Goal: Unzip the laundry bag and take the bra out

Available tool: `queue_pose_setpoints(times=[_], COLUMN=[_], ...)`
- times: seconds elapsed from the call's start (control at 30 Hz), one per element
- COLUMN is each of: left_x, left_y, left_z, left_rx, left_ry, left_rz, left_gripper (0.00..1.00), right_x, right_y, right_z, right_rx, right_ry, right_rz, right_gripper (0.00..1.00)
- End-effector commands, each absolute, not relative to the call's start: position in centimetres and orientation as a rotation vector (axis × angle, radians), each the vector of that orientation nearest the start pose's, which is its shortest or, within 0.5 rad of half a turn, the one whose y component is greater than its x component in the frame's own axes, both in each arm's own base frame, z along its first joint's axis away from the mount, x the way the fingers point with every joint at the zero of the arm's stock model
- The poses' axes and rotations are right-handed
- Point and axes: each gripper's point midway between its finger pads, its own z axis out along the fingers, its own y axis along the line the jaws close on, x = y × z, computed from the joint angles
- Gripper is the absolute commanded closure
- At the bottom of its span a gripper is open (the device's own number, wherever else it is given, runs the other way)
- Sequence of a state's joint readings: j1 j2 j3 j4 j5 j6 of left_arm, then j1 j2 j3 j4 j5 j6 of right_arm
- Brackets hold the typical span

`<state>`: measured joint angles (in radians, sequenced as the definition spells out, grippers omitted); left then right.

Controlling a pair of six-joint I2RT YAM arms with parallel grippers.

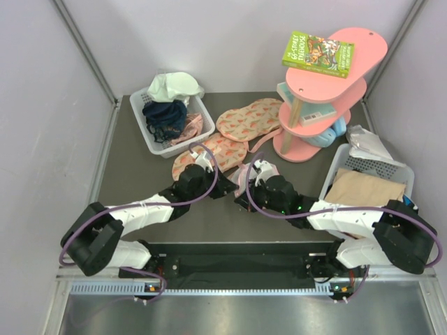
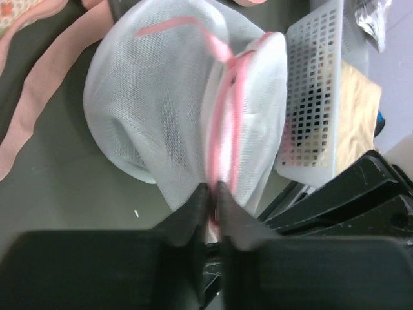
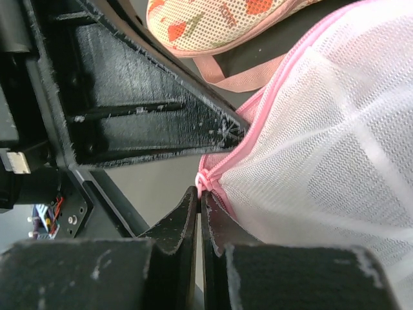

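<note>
The laundry bag [image 1: 242, 176], white mesh with pink zip trim, lies mid-table between my two grippers and is mostly hidden in the top view. In the left wrist view the bag [image 2: 155, 97] fills the upper middle, and my left gripper [image 2: 213, 191] is shut on its pink zip trim. In the right wrist view the bag [image 3: 335, 142] lies to the right, and my right gripper [image 3: 201, 194] is shut on the pink zip pull at the end of the trim. The grippers show in the top view, left [image 1: 225, 187] and right [image 1: 246, 194]. No black bra is visible.
A white basket [image 1: 143, 125] at the back left holds a navy garment [image 1: 165, 115] and a pale cloth [image 1: 174, 85]. Fruit-print fabric pieces [image 1: 248, 120] lie behind the bag. A pink shelf [image 1: 328, 105] carries a book [image 1: 318, 53]. A white basket [image 1: 335, 178] with beige cloth stands right.
</note>
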<state>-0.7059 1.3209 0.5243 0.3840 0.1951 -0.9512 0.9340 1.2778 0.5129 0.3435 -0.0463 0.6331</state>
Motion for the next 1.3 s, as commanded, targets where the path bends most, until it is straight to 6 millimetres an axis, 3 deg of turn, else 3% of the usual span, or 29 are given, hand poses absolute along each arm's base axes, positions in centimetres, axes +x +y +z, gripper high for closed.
queue_pose_setpoints(times=[0.0,0.03,0.37,0.9,1.1,1.13,1.2,1.23,1.27], left_x=[25.3,25.3,26.5,29.0,28.4,28.2,27.9,27.7,27.4], left_y=[-30.6,-30.6,-30.3,-27.7,-28.5,-28.5,-28.5,-28.2,-27.9], left_z=[13.8,13.7,14.3,14.7,15.8,15.9,16.3,16.1,15.7], left_rx=[-0.121,-0.123,-0.130,-0.188,-0.104,-0.094,-0.088,-0.094,-0.103], left_ry=[2.112,2.114,2.089,2.058,2.026,2.029,2.026,2.040,2.048], left_rz=[-1.266,-1.267,-1.214,-1.164,-1.235,-1.236,-1.243,-1.232,-1.224], left_gripper=[0.96,1.00,1.00,1.00,1.00,0.95,0.70,0.50,0.43], right_x=[19.5,19.6,19.1,18.5,18.8,18.7,18.9,18.9,18.9], right_y=[33.5,33.4,31.9,28.2,28.7,29.0,29.4,29.6,29.8], right_z=[13.1,12.9,11.5,10.6,10.8,10.8,10.9,10.9,11.0], right_rx=[-0.358,-0.351,-0.305,-0.231,-0.247,-0.254,-0.257,-0.264,-0.267], right_ry=[2.057,2.063,2.118,2.157,2.151,2.151,2.147,2.145,2.144], right_rz=[1.086,1.079,1.034,0.921,0.927,0.937,0.945,0.954,0.960], right_gripper=[1.00,1.00,1.00,1.00,1.00,1.00,1.00,1.00,1.00])
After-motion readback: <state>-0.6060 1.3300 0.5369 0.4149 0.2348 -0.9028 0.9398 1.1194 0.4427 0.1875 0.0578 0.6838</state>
